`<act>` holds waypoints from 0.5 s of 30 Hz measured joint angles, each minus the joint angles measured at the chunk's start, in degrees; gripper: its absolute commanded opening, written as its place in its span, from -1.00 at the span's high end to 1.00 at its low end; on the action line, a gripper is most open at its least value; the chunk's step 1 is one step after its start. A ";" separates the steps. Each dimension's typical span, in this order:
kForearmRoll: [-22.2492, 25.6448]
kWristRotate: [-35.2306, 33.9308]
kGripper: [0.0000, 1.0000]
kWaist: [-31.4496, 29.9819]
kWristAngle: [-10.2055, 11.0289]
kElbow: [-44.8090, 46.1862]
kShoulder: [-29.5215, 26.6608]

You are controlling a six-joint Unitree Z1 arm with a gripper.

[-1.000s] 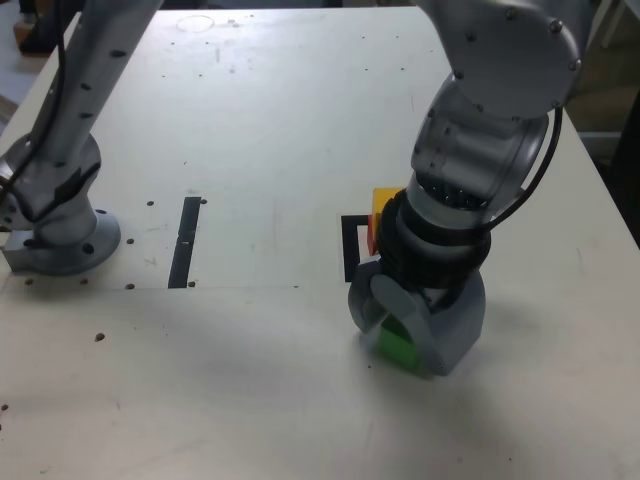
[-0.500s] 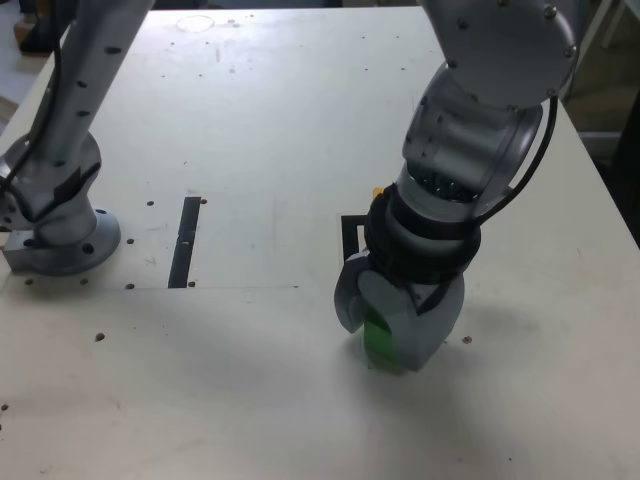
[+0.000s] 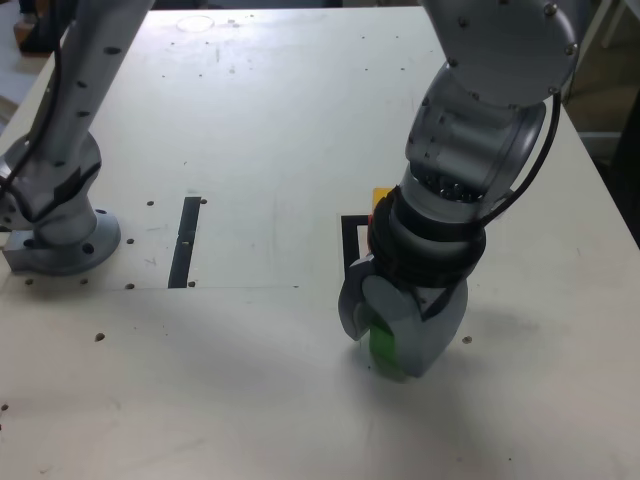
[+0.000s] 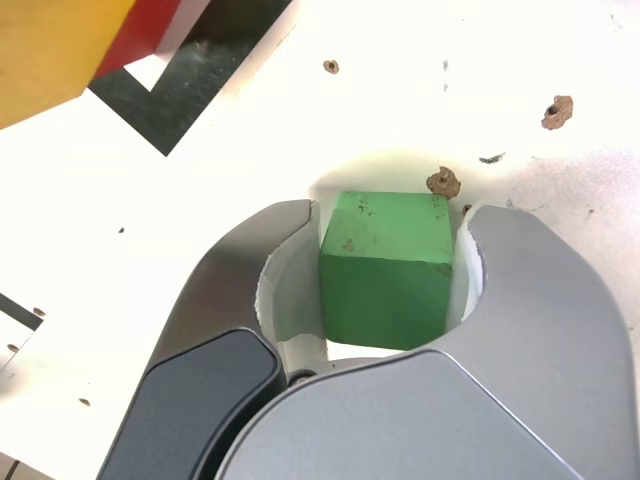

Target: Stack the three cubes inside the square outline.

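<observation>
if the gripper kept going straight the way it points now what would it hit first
The gripper points down at the white table, jaws shut on the small matte green cube. That cube already fills the line, so the tabletop beneath it comes first.

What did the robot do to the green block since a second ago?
The tool closed its jaws around the green cube and now grips it; a second ago they stood open around it. The cube still sits on the table. The yellow cube and red cube at the square outline stayed put.
</observation>
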 measured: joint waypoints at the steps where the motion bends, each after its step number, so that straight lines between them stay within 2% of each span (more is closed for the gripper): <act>1: 0.40 -0.10 0.28 0.00 0.24 0.00 -0.11; 4: 1.71 -0.42 0.28 0.00 1.00 0.66 -2.11; 8: 3.58 -0.49 0.28 0.00 1.23 1.11 -7.40; 15: 13.82 -1.31 0.32 2.72 2.02 -8.06 -13.15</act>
